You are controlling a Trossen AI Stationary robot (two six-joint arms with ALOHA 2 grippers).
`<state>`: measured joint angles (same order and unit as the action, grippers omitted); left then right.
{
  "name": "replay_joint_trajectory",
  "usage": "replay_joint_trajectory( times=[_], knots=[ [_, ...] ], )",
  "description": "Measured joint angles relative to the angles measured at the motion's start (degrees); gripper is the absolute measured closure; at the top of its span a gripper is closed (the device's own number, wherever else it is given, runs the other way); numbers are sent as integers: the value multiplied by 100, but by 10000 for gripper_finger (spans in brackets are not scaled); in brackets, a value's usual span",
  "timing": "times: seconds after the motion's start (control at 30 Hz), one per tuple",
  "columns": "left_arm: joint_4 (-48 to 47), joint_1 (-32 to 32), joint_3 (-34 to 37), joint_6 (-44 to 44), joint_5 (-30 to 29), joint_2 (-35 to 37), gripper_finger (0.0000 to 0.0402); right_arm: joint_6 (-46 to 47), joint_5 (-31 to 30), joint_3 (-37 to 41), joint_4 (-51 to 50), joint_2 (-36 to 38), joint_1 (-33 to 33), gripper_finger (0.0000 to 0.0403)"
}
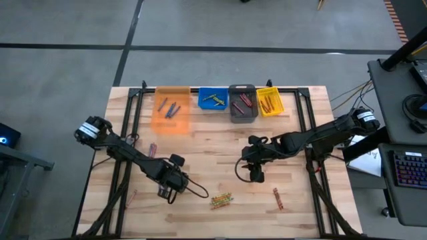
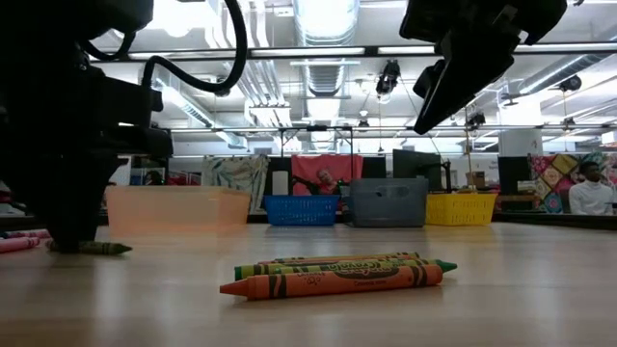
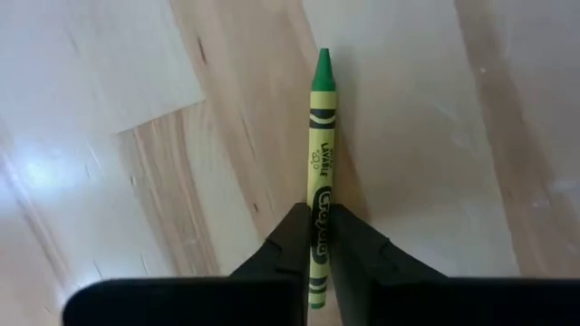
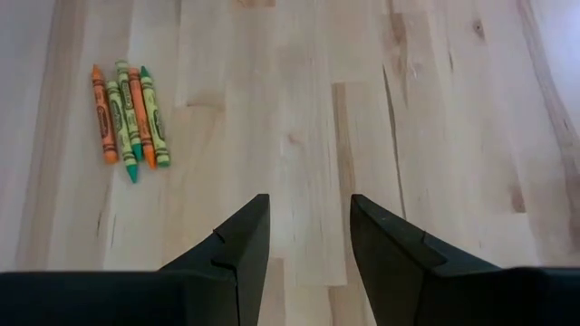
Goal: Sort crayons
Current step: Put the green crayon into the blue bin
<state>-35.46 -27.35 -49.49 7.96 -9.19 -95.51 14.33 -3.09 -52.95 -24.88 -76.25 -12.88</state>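
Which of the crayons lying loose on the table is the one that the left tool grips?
The single green wax crayon, pinched between the left tool fingers, apart from the bundle of green and orange crayons.

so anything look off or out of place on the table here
Nothing damaged or spilled. Unsorted crayons lie loose on the table: a small cluster near the front, a lone one to its right, others at the left edge. The left tool is shut on a green crayon.
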Motion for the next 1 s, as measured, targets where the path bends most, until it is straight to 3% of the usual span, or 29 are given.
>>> replay_joint_trajectory(
  times=[0.33,0.47,0.63,0.77,1.0],
  knots=[
    [180,319,-432,-141,-172,639,400,53,-10,10,-524,261,-149,259],
    [605,735,-523,-572,-181,1131,401,-211,-472,35,-470,545,-181,259],
    [1081,1614,-512,-1191,-174,1540,401,-838,-1640,336,-101,912,-171,259],
    [1767,2505,-512,-1793,-135,1589,401,-1743,-2663,807,803,1323,20,259],
    [2903,4112,-512,-2346,520,1429,401,-2702,-2803,1159,2111,2077,842,259]
  ],
)
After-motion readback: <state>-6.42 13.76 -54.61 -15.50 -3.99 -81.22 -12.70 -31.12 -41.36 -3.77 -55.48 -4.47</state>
